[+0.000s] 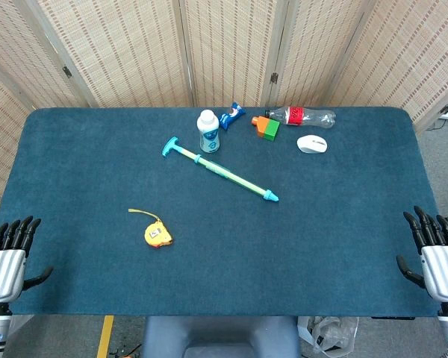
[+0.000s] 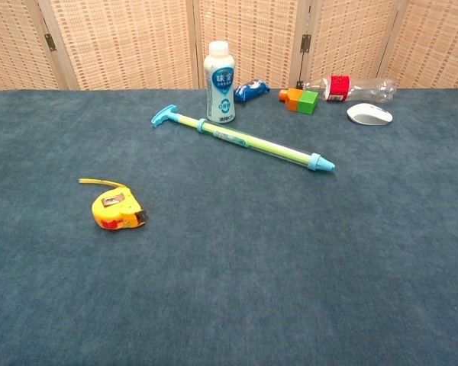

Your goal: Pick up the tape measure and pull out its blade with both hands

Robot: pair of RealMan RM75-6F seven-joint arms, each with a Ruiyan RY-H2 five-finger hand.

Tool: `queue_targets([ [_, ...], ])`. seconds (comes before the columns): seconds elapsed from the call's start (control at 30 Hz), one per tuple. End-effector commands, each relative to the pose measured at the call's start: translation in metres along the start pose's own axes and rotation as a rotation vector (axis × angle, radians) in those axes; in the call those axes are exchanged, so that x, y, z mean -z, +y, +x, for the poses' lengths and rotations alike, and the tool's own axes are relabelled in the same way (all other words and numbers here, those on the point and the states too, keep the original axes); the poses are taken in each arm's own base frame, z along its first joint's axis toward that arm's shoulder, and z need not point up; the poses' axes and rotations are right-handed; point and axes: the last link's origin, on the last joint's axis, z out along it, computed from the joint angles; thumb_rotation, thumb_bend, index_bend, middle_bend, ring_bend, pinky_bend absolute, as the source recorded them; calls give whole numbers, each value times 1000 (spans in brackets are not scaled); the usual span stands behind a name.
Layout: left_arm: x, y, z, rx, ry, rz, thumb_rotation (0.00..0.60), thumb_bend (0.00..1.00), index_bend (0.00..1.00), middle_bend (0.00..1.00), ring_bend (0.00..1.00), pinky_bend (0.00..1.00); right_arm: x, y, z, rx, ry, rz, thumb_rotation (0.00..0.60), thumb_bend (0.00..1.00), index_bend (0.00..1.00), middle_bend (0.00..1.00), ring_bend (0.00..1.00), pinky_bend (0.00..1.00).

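The yellow tape measure [image 1: 157, 234] lies flat on the blue table [image 1: 82, 171], left of the middle, with a short yellow strap curling off to its left; the chest view shows the tape measure [image 2: 115, 210] with a red patch on its near side. My left hand [image 1: 6, 261] hangs off the table's front left corner with its fingers apart and nothing in it. My right hand [image 1: 435, 253] sits at the front right edge, likewise spread and empty. Both hands are far from the tape measure. Neither hand appears in the chest view.
A long green and blue pump tube [image 1: 220, 170] lies diagonally across the middle. Behind it stand a white bottle [image 1: 208, 130], a blue wrapper [image 1: 230, 116], an orange and green block [image 1: 266, 126], a lying clear bottle with a red label [image 1: 302, 116] and a white mouse [image 1: 312, 144].
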Motion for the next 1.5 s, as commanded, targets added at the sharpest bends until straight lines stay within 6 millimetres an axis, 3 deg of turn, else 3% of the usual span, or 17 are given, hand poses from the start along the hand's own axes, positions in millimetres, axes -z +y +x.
queue_targets([
  [0.03, -1, 0, 0, 2, -1, -3, 600, 225, 97, 101, 82, 0, 0, 0, 0, -1, 2, 2, 600, 385, 13, 38, 83, 0],
  [0.3, -4, 3, 0, 2, -7, -33, 600, 225, 101, 104, 82, 0, 1, 0, 1, -3, 11, 6, 600, 386, 14, 39, 82, 0],
  [0.5, -20, 15, 3, 11, -10, -132, 600, 228, 103, 105, 82, 0, 1, -1, 4, -1, 22, 14, 600, 386, 14, 40, 82, 0],
  [0.7, -49, 40, 1, 6, -45, -283, 600, 392, 106, 112, 82, 0, 0, -4, 8, 7, 38, 26, 600, 386, 14, 40, 81, 0],
  [1.0, -92, 87, -8, -21, -224, -499, 600, 470, 107, 114, 78, 0, 2, -5, 14, 23, 55, 27, 600, 384, 14, 41, 84, 0],
  [1.2, -118, 112, -18, 13, -329, -547, 600, 707, 128, 155, 77, 0, 3, -4, 15, 22, 62, 20, 600, 384, 14, 41, 82, 0],
  [1.5, -134, 137, -34, -58, -423, -590, 600, 789, 167, 192, 79, 0, 2, -2, 14, 23, 58, 13, 600, 384, 14, 41, 80, 0],
])
